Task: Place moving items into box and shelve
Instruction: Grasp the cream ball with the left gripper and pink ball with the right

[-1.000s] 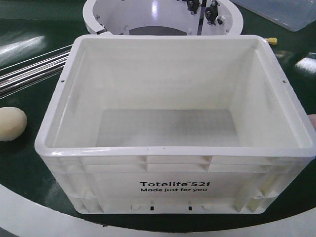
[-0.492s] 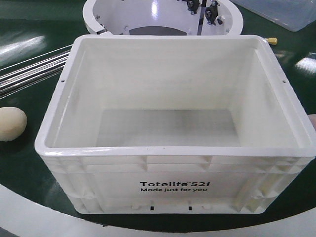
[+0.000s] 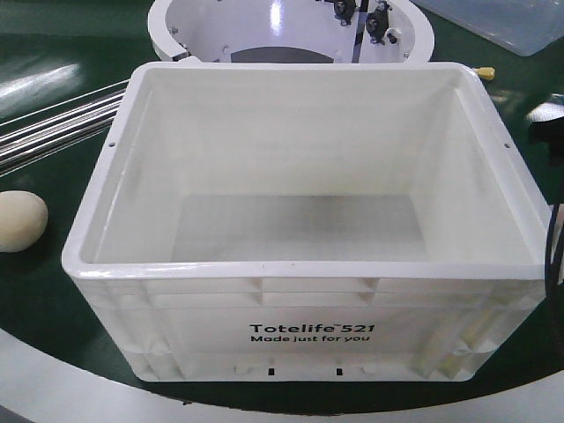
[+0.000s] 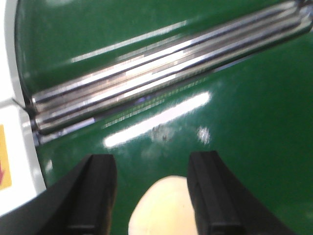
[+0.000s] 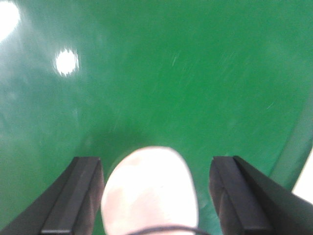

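The white box (image 3: 308, 326) printed "Totelife 521" stands in the middle of the green surface, with nothing inside. To its left lies a pale beige ball (image 3: 19, 220). In the left wrist view my left gripper (image 4: 152, 164) is open, and the same beige ball (image 4: 164, 205) sits low between its black fingers, untouched. My right gripper (image 5: 156, 164) is open too, still above a pinkish ball (image 5: 149, 191). In the front view only a black part of the right arm (image 3: 548, 132) and its cable (image 3: 553, 247) show, beside the box's right wall.
Shiny metal rails (image 3: 53, 123) run diagonally left of the box and show ahead of the left gripper as rails (image 4: 161, 63). A white round housing (image 3: 291, 31) stands behind the box. A translucent bin (image 3: 502, 22) sits at the back right. A white border (image 3: 53, 388) rims the green surface.
A black part of the right arm and its cable have come into the front view at the right edge, covering the pinkish sliver seen there before. Box and beige ball have not moved.
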Tool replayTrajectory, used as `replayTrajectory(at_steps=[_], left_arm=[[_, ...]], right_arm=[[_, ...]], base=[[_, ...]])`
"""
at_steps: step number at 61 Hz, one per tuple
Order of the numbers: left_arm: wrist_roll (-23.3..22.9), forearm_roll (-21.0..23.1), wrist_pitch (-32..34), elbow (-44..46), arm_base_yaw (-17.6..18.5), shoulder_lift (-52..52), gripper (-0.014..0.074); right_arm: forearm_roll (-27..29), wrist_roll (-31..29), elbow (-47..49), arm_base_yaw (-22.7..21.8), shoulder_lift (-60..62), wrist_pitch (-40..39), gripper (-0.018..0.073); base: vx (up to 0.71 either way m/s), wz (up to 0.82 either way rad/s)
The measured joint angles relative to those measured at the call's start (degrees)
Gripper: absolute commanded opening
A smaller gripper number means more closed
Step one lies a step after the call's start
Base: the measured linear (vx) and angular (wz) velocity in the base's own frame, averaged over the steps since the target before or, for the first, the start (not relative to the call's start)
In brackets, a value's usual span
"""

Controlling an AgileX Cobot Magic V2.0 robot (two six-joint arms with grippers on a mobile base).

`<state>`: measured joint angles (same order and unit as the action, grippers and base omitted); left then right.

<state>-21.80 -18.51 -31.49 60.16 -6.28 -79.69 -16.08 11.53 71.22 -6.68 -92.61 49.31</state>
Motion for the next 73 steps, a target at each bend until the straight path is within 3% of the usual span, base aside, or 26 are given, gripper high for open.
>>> replayTrajectory(at_steps=[8, 16, 29, 58, 73], left_arm=[[0.0, 1.4, -2.5, 0.0, 0.0, -3.4, 0.0464], [0.4, 4.8, -4.8, 0.0, 0.0, -5.7, 0.0464], [6.4, 10.4, -5.6, 0.0, 0.0, -9.4, 0.0464], [8.2, 10.4, 0.6, 0.1, 0.0, -17.8, 0.0464], [8.2, 3.9, 3.7, 1.2, 0.0, -24.2, 0.0463]], right_arm=[[3.3, -0.9, -1.5, -1.7, -1.9, -0.2, 0.0512], [10.5, -4.7, -5.2, -6.1, -3.5, -0.3, 0.0512], [14.8, -6.6, -9.3, -10.0, -3.7, -3.8, 0.0512], [17.7, -9.2, -10.1, -10.1, -6.1, -8.1, 0.0512], [17.8, -9.4, -10.1, -10.1, -7.3, -9.0, 0.051]], base=[[0.0, 0.0], [0.0, 0.0], [0.0, 0.0], [0.0, 0.0], [0.0, 0.0]])
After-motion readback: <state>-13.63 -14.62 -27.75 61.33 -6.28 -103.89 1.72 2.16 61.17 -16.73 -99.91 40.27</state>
